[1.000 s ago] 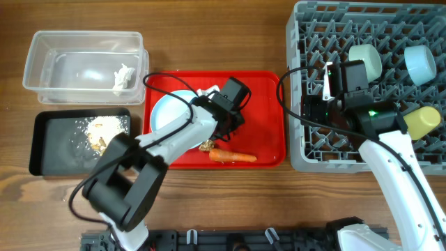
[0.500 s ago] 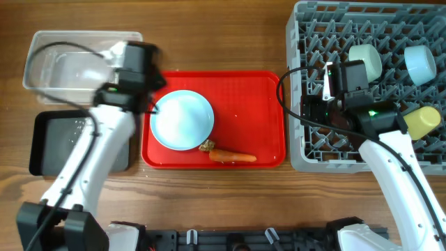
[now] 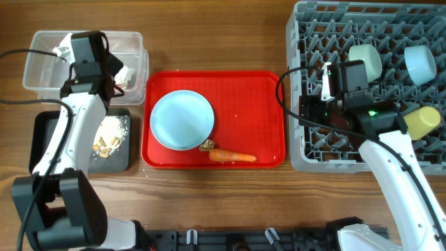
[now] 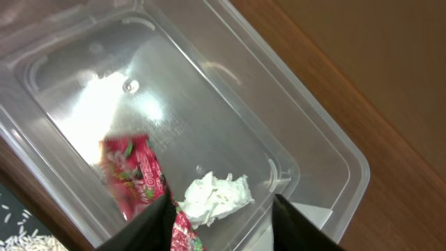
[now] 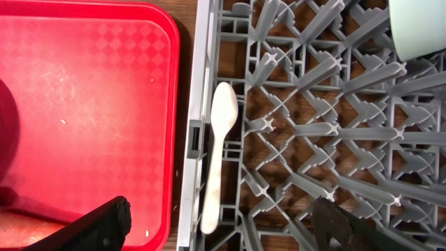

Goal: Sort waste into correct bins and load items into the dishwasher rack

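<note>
My left gripper (image 3: 111, 75) is open over the clear tub (image 3: 42, 63). In the left wrist view the red snack wrapper (image 4: 132, 174) lies in the tub (image 4: 279, 118) against one finger of this gripper (image 4: 223, 230), beside the crumpled white tissue (image 4: 216, 199). My right gripper (image 3: 317, 104) is open over the left edge of the grey dishwasher rack (image 3: 306, 28). The white spoon (image 5: 219, 153) lies in the rack (image 5: 313, 104) just ahead of that gripper's (image 5: 219, 233) fingers. The light blue plate (image 3: 182, 120), the carrot (image 3: 233, 157) and a brown scrap (image 3: 206, 146) lie on the red tray (image 3: 258, 104).
The black tray (image 3: 45, 139) holds pale crumbs (image 3: 111, 129) just below the tub. In the rack stand the pale green bowl (image 3: 367, 59), the light blue bowl (image 3: 420, 63) and the yellow cup (image 3: 424, 122). The red tray's edge (image 5: 171, 104) runs close beside the rack.
My left arm swung from the red tray to the clear tub, and the red wrapper now lies in the tub. The plate is uncovered. The right arm has not moved.
</note>
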`<action>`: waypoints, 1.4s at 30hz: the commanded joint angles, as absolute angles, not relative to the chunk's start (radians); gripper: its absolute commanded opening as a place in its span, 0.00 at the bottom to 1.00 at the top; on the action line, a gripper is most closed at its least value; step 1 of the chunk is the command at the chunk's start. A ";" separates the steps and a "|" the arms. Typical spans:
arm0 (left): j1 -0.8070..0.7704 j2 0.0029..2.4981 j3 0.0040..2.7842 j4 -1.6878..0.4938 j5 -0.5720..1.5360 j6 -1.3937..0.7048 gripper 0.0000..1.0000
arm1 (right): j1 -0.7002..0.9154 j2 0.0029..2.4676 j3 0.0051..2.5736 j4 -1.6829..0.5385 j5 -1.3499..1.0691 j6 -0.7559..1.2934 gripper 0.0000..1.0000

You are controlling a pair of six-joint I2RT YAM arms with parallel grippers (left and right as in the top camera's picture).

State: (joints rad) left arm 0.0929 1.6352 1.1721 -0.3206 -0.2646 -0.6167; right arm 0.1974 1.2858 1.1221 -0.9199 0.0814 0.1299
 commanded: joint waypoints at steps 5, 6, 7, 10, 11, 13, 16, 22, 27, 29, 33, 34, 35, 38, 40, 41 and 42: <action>0.079 1.581 1.179 -0.401 -0.089 -0.501 0.50 | 0.202 1.293 1.135 -0.915 0.065 0.134 0.85; 0.065 1.567 1.179 -0.441 -0.069 -0.501 0.50 | 0.202 1.293 1.135 -0.913 0.065 0.134 0.85; 0.049 1.555 1.179 -0.485 -0.051 -0.501 0.50 | 0.202 1.293 1.135 -0.913 0.065 0.134 0.86; -0.003 1.540 1.179 -0.631 -0.010 -0.501 0.55 | 0.202 1.293 1.135 -0.913 0.057 0.133 0.85; -0.023 1.541 1.178 -0.685 0.010 -0.501 0.57 | 0.202 1.293 1.135 -0.911 0.048 0.134 0.86; -0.065 1.541 1.178 -0.798 0.010 -0.501 0.60 | 0.202 1.295 1.135 -0.894 -0.004 0.131 0.86; -0.088 1.541 1.178 -0.950 0.011 -0.506 0.66 | 0.208 1.309 1.135 -0.820 -0.224 0.081 0.85; -0.064 1.536 1.178 -1.109 0.009 -0.511 0.71 | 0.368 1.425 1.135 -0.610 -0.339 0.125 0.85; 0.025 1.491 1.178 -1.136 -0.001 -0.558 0.73 | 0.543 1.603 1.135 -0.437 -0.337 0.225 0.85; 0.070 1.467 1.178 -1.136 0.000 -0.558 0.75 | 0.598 1.687 1.135 -0.364 -0.293 0.287 0.85; 0.118 1.441 1.178 -1.147 -0.001 -0.558 0.77 | 0.643 1.808 1.135 -0.267 -0.199 0.403 0.76; 0.118 1.441 1.178 -1.147 0.000 -0.558 0.77 | 0.648 1.827 1.135 -0.257 -0.176 0.440 0.72; 0.118 1.441 1.178 -1.147 0.000 -0.558 0.77 | 0.650 1.846 1.135 -0.245 -0.160 0.472 0.71; 0.118 1.441 1.178 -1.146 0.000 -0.558 0.78 | 0.651 1.911 1.135 -0.208 -0.154 0.552 0.66; 0.118 1.441 1.178 -1.145 0.000 -0.558 0.78 | 0.651 1.948 1.135 -0.201 -0.159 0.593 0.64; 0.118 1.441 1.178 -1.145 0.000 -0.558 0.78 | 0.651 1.959 1.135 -0.196 -0.167 0.606 0.63; 0.118 1.441 1.178 -1.145 0.000 -0.558 0.78 | 0.651 1.967 1.135 -0.187 -0.180 0.606 0.61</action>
State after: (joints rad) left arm 0.1143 1.4555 1.1740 -1.1450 0.0059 -0.5438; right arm 0.6464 1.9198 1.1244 -0.2035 -0.1806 0.5266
